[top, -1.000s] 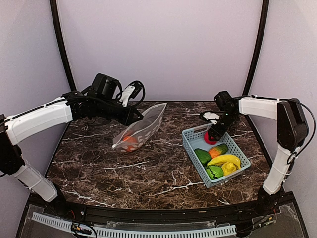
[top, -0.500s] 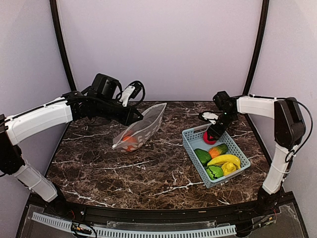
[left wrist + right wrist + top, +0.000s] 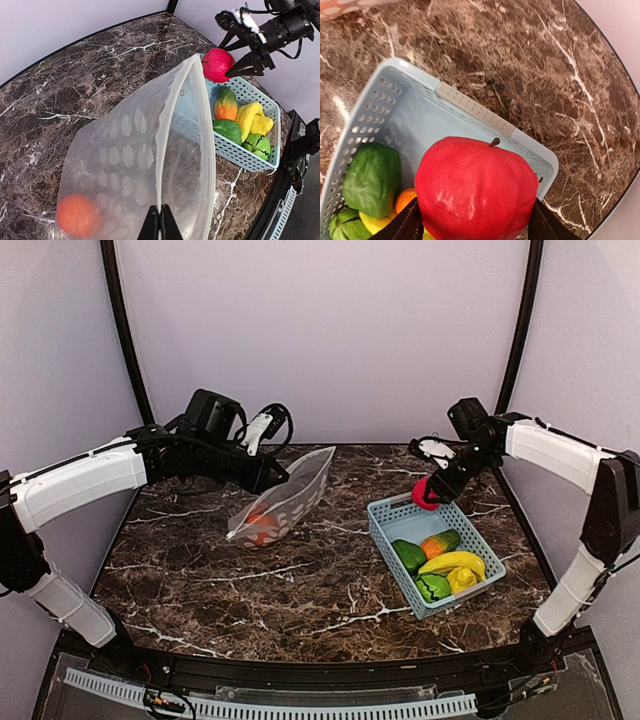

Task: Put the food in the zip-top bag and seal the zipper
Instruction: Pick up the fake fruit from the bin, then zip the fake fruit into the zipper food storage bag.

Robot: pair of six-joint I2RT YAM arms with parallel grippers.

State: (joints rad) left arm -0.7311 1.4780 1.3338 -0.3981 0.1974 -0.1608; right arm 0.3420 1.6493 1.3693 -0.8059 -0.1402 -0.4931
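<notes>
The zip-top bag (image 3: 125, 155) is held up with its mouth open, and my left gripper (image 3: 160, 222) is shut on the near lip of the white zipper (image 3: 167, 125). An orange ball (image 3: 77, 215) lies inside at the bottom. In the top view the bag (image 3: 290, 500) hangs from that gripper (image 3: 281, 476) at table centre-left. My right gripper (image 3: 475, 225) is shut on a red apple (image 3: 477, 185) and holds it above the far corner of the basket. From above, the apple (image 3: 426, 492) hangs clear of the rim.
A light-blue slotted basket (image 3: 478, 583) sits at the right of the marble table. It holds green pieces (image 3: 409, 555), yellow bananas (image 3: 453, 563) and an orange-green piece (image 3: 440, 543). Dark frame posts stand at the back corners.
The right gripper has risen out of the basket with the red apple, moving up and back. The left arm and the bag have stayed still.
</notes>
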